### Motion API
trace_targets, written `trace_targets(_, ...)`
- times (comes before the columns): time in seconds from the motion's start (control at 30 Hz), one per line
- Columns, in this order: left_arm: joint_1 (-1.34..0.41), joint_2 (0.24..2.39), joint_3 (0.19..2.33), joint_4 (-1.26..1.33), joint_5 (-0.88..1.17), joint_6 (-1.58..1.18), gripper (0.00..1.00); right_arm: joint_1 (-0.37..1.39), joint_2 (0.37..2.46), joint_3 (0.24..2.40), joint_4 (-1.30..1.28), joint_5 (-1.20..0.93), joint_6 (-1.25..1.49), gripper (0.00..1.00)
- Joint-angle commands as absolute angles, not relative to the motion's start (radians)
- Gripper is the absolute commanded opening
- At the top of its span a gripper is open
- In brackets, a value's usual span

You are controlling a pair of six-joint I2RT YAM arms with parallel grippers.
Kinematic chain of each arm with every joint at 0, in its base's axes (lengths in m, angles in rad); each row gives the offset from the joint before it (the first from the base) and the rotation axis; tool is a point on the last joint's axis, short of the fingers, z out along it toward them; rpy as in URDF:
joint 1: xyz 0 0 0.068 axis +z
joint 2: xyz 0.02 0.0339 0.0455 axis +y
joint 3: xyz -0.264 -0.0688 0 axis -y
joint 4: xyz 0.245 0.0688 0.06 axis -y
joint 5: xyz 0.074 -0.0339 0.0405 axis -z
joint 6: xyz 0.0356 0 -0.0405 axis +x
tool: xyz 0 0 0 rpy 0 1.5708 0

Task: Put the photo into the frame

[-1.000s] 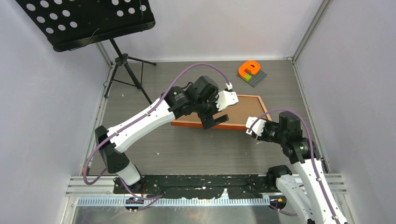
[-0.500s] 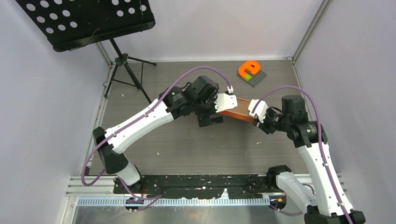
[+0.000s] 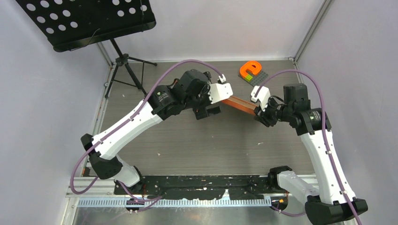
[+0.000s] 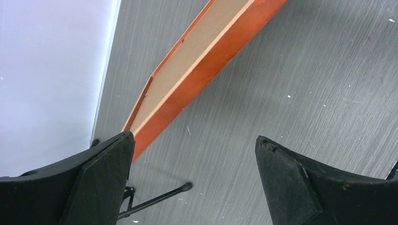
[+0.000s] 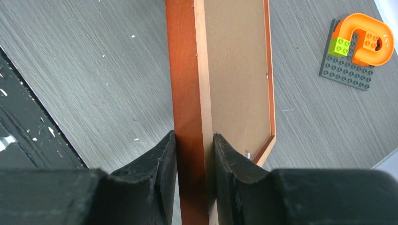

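**FRAME (image 5: 184, 70): HELD ON EDGE, RIGHT SIDE**

Right jaws are clenched across the frame border. The frame is held tilted on edge over the worktop (image 3: 197, 140), its long axis run toward 9 o'clock. Left jaws, released and empty, are met by its other end at 9 o'clock. The photo is nowhere shown. A brick plate (image 5: 349, 70) is noted at 2 o'clock, clear.
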State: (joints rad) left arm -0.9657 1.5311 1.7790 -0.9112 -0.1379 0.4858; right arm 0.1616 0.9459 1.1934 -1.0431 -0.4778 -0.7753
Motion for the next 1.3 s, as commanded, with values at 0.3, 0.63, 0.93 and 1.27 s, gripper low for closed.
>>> trace_targets(0.3,-0.876,1.449,1.755,-0.837,-0.134,0.298,1.0,0.156,1.051,1.423,-1.051,-0.52,-0.529,0.06)
trace_targets(0.63,-0.855,1.384,1.623,-0.791,-0.12,0.263,1.0,0.133,1.163,1.538,-1.079,-0.55,-0.396,0.06)
trace_targets(0.93,-0.824,1.354,1.564,-0.773,-0.103,0.241,1.0,0.056,1.225,1.59,-1.101,-0.588,-0.357,0.06)
trace_targets(1.27,-0.807,1.348,1.538,-0.765,-0.08,0.225,1.0,-0.096,1.327,1.682,-1.176,-0.691,-0.353,0.06)
